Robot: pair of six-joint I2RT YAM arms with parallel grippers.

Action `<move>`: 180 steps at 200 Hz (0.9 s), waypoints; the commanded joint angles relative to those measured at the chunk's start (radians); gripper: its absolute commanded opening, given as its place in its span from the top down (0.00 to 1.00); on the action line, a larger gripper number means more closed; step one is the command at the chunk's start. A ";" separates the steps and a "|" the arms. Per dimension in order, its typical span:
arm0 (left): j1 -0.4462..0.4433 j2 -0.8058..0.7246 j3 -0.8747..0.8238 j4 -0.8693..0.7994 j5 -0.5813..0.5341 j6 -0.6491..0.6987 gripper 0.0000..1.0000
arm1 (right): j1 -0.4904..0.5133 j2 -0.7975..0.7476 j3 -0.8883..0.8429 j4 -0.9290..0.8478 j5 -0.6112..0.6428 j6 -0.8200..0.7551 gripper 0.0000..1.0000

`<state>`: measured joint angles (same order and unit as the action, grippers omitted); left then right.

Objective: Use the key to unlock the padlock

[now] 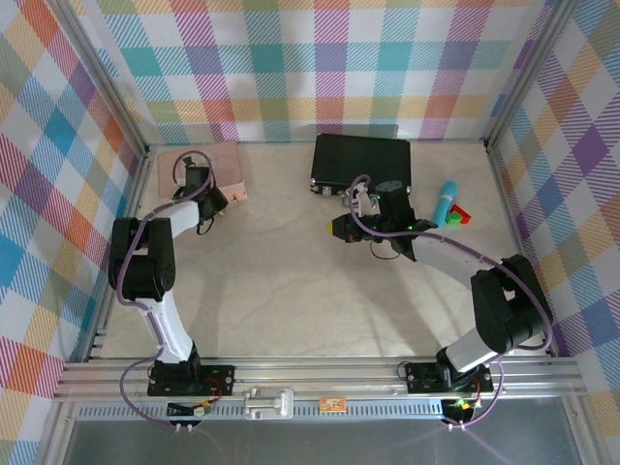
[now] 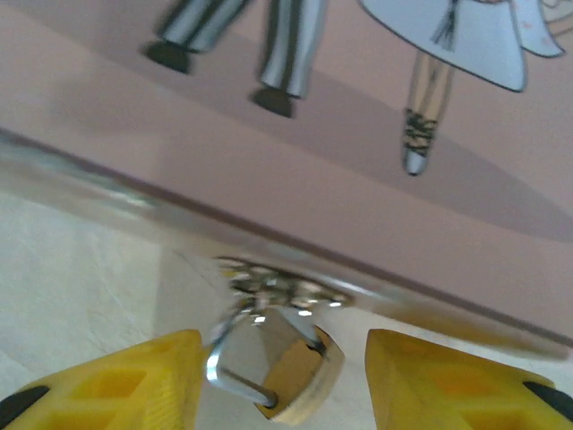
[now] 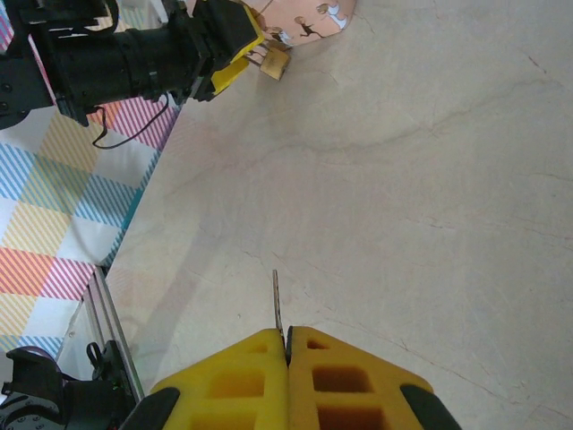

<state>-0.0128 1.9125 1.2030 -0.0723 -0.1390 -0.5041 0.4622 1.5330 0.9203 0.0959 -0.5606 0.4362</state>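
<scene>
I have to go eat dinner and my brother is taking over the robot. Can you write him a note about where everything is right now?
Left gripper: open, one finger on each side of the padlock, not clamped on it.
Right gripper: shut on the key, whose thin blade pokes out past the fingertips.
Padlock: hangs from the clasp of the pink tin, at the far left of the table.
Key: near the middle of the table, well away from the padlock.
Done: key picked up, left gripper lined up.
Left: steady the padlock, bring the key over, push it in and turn.
</scene>
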 commanded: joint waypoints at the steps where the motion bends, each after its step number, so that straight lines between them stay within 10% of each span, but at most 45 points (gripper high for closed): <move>1: -0.005 -0.001 0.021 -0.104 -0.100 -0.023 0.48 | 0.001 0.012 0.020 0.017 -0.018 0.002 1.00; 114: -0.030 0.149 0.106 -0.111 0.017 -0.114 0.43 | 0.001 0.015 -0.027 0.124 -0.054 0.072 1.00; 180: -0.029 0.094 0.050 -0.138 0.002 -0.068 0.83 | 0.001 0.007 -0.028 0.110 -0.047 0.062 1.00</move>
<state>-0.0326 2.0201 1.3067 -0.1158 -0.1360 -0.6098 0.4622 1.5589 0.8917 0.1867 -0.5873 0.5011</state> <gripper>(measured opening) 0.193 0.046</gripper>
